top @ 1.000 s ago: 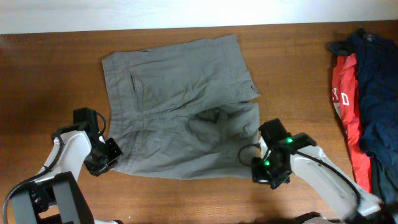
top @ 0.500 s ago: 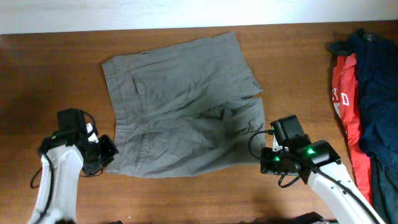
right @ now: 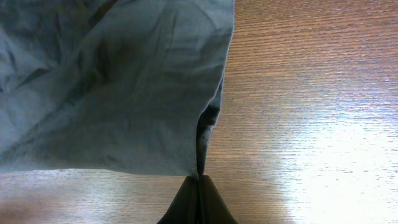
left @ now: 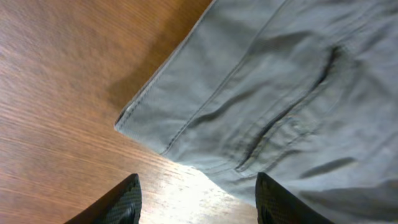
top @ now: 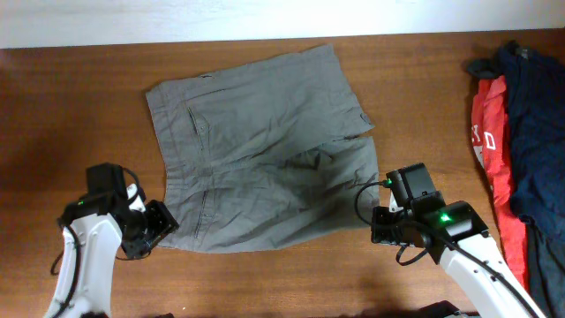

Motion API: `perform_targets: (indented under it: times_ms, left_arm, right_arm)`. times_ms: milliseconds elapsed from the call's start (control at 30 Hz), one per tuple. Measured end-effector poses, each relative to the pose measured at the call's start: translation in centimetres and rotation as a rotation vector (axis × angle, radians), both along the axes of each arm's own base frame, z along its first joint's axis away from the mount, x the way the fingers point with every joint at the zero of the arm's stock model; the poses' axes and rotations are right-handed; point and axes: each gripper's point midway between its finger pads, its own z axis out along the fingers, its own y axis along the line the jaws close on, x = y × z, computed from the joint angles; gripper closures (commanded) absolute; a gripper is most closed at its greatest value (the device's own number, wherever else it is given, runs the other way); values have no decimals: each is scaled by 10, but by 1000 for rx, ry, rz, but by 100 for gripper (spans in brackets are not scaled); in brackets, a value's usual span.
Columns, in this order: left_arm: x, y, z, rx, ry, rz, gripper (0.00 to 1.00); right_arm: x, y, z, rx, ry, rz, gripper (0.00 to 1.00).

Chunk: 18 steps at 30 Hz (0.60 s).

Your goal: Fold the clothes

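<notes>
Your shorts (top: pixel 265 168) lie spread flat, centre-left of the overhead frame, on the wooden table (top: pixel 424 97). Your left gripper (top: pixel 157 228) sits at their lower-left corner with its fingers apart and nothing between them; the left wrist view shows the hem corner just ahead, clear of the tips. Your right gripper (right: pixel 199 185), at the lower-right corner, is pinched closed on the hem edge. A red garment (top: pixel 488 150) and navy garments (top: pixel 534 115) are piled at the right edge.
</notes>
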Motion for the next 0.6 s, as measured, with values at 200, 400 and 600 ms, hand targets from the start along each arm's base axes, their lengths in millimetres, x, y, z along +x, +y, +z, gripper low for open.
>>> perform_targets:
  times_ms: [200,400,600]
  left_arm:
    - [3,0,-23,-18,50,4,44]
    - [-2,-2,-42,-43,127,16,86]
    - [0,-1,-52,-48,147,20,99]
  right_arm:
    - [0,0,0,0,0,0,96]
    - [0,0,0,0,0,0,96]
    - [0,0,0,0,0,0,96]
